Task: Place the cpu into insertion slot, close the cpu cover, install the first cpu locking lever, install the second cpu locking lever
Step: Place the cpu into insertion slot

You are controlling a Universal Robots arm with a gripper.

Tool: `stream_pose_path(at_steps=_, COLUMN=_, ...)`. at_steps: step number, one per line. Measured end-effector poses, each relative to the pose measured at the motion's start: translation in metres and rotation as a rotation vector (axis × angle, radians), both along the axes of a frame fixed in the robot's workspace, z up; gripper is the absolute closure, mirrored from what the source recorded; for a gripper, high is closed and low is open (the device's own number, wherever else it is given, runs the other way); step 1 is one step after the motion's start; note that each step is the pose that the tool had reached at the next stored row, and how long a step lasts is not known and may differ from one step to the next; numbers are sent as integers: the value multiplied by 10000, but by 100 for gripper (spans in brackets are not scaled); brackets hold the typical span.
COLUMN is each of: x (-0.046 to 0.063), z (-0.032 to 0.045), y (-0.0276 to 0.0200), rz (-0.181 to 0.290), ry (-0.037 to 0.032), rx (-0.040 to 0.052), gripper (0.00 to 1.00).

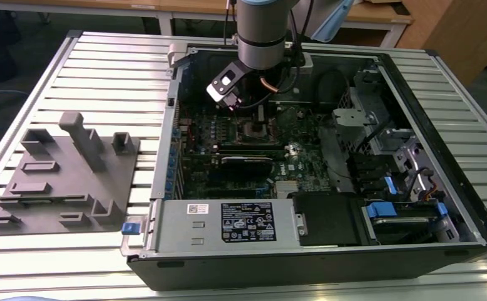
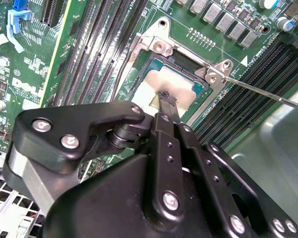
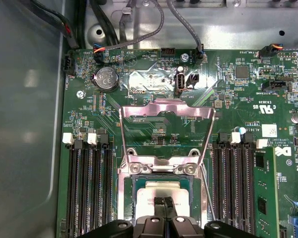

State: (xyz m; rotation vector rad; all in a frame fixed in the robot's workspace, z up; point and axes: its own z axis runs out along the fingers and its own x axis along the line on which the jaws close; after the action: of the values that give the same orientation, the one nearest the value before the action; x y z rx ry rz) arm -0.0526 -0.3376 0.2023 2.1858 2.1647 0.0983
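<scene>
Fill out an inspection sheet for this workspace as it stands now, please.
Surface: slatted metal table carrying an open computer case.
Job's things: the cpu lies in the insertion slot; the cpu cover stands raised open; a thin locking lever sticks out, unlatched.
Clutter: grey fixture plate on the table, at the exterior view's left.
Grippers: the gripper is right over the cpu, jaws close together, tips at its top face.
Cables: grey cables run to board connectors; black cables lie inside the case.
Surroundings: wooden desks behind the table.
</scene>
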Motion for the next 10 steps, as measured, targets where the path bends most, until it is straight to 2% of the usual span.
stream_pose_path(at_steps=6, x=0, z=-1, y=0, rz=0, ry=1, rx=-1, gripper=89)
stream_pose_path(at_steps=10, x=-1, z=-30, y=-2, rz=1, ry=8, rx=-10, gripper=89)
